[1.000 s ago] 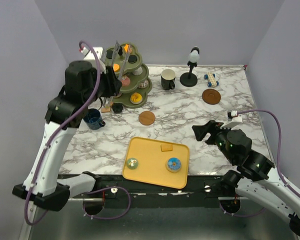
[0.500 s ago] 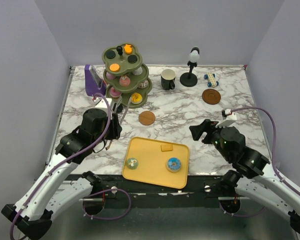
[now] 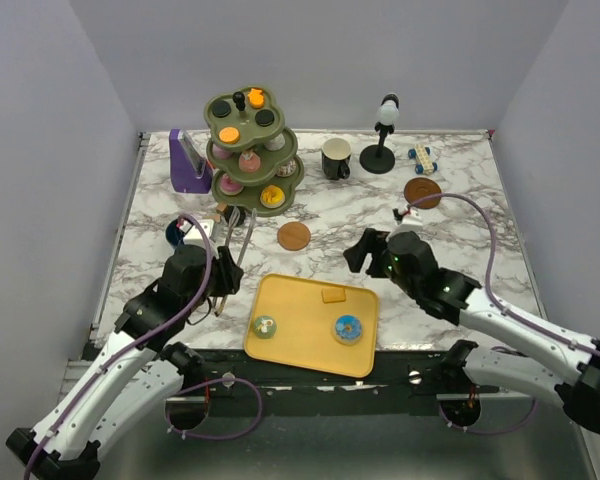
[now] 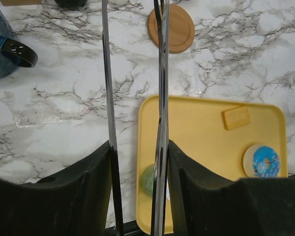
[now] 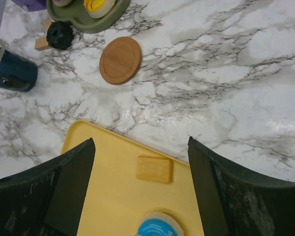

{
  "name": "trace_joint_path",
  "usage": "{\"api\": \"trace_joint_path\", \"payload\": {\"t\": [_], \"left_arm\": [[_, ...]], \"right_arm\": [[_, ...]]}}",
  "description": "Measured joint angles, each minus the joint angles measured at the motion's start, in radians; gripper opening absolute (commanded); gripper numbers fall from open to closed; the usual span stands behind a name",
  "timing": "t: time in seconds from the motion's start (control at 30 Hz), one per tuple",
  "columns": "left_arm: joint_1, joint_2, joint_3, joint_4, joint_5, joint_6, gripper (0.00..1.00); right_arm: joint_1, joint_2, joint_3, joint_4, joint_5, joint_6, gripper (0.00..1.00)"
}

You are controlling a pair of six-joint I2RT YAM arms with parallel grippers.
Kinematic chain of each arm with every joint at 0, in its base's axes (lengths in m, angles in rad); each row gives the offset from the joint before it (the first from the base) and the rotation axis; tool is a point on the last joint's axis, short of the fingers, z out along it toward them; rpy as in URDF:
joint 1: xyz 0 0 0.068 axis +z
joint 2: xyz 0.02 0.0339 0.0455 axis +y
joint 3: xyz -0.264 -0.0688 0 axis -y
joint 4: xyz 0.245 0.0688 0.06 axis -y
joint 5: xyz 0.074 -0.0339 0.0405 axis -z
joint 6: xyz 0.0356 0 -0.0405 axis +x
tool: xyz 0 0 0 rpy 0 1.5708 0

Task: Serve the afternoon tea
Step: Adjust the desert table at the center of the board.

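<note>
**Item:** flat yellow plastic tray (image 5: 108, 191), lower centre of the overhead view.

**Contents:**
- Rectangular tan toy biscuit (image 5: 155, 168), near the tray's upper edge.
- Green-iced toy doughnut (image 4: 147, 181), lower left.
- Blue-iced toy doughnut (image 4: 261, 161), lower right.

**Destination:** olive-green three-tier stand (image 3: 216, 115), upper left of the overhead view, carried several treats.

**Right gripper** (image 5: 140, 141): jaws stood wide apart with nothing held, poised beyond the tray's upper edge. The biscuit lay off to the left and nearer the front, its long axis running finger to finger. Closing around it would likely meet its short ends. This arm was the nearer one to it.

**Left gripper** (image 4: 138, 147): half-closed around long metal tongs (image 4: 162, 73), blades parted, nothing visible between them. The tips pointed up-frame and ran out of the wrist view. The green doughnut sat beneath the blades, back near the fingers.
</note>
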Motion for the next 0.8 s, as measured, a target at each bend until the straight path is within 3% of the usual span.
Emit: {"api": "trace_joint_path", "payload": {"t": [0.37,0.8], "left_arm": [[0.0,-0.127,-0.037,0.0,-0.041,-0.034,0.52],[0.0,-0.138,-0.057,-0.009,-0.041,-0.071,0.52]], "right_arm": [[-0.058,0.435,0.286,0.238,-0.108,0.015,0.82],[-0.069,0.851,0.822,0.436,-0.251,-0.441,0.81]]}}
